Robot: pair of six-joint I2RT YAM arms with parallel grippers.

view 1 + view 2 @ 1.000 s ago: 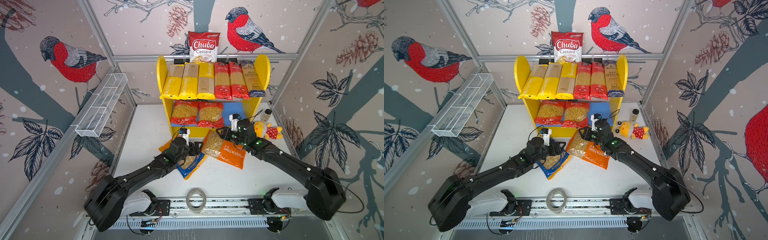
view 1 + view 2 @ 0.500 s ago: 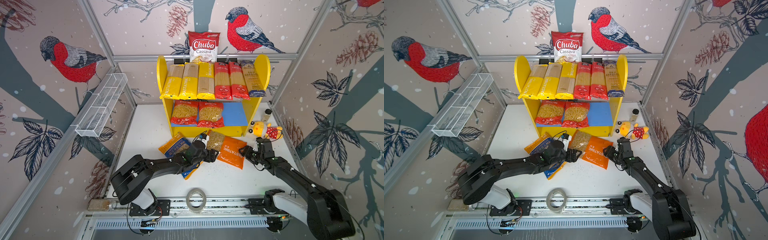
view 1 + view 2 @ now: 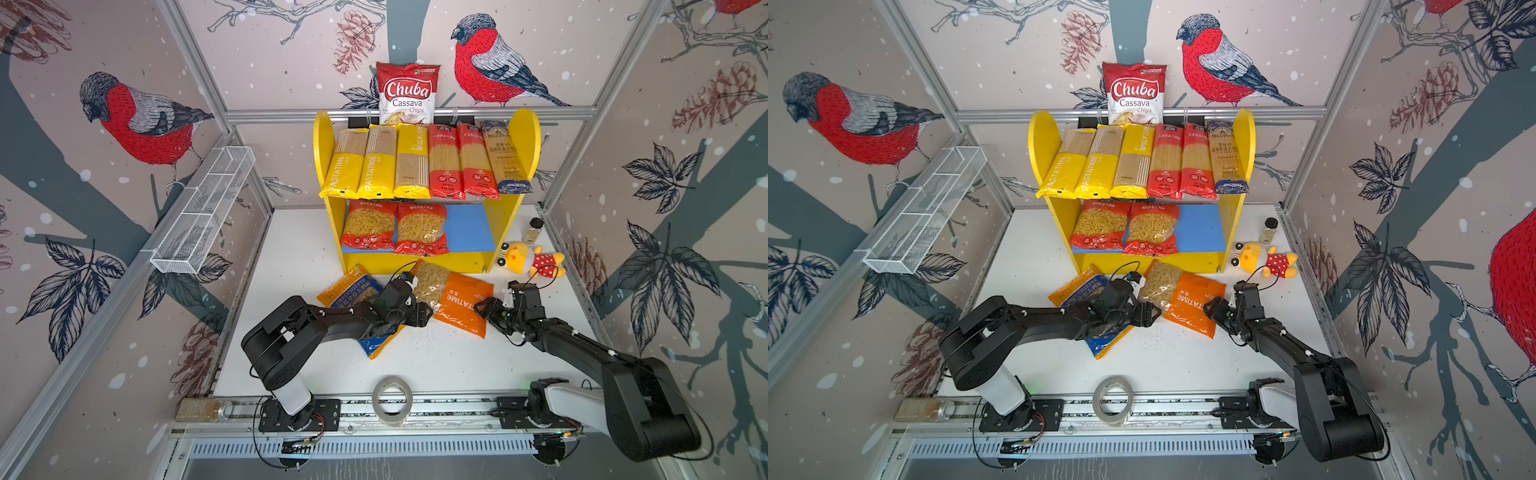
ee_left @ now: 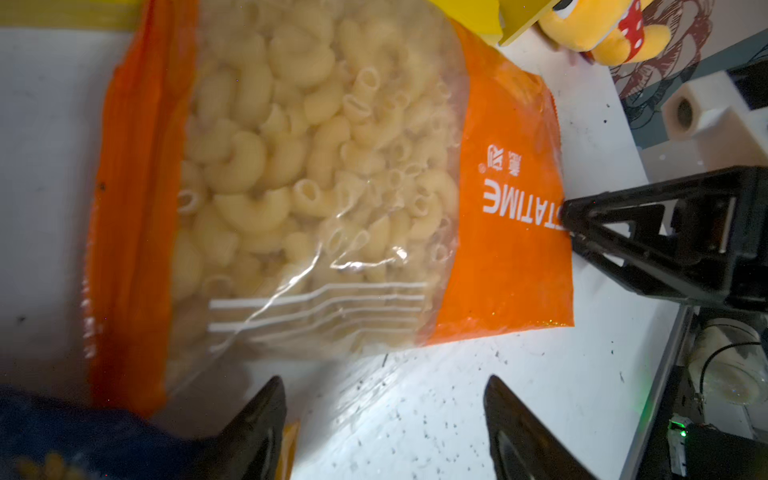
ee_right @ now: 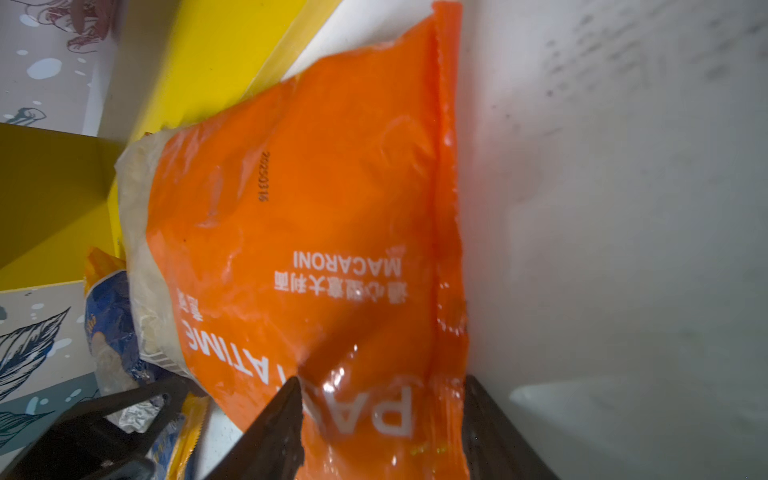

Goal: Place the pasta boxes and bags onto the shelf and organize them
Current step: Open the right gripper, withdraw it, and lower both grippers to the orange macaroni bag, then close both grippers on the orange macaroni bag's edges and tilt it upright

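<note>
Left claw [image 4: 383,377] open beside orange macaroni bag [image 4: 316,166] on bench [image 4: 457,415], right claw [image 5: 380,378] parted astride its end, seemingly not gripping

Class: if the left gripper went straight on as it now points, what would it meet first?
Most likely the orange macaroni bag: the left gripper has open jaws aimed at its near edge, only bare table between.
</note>
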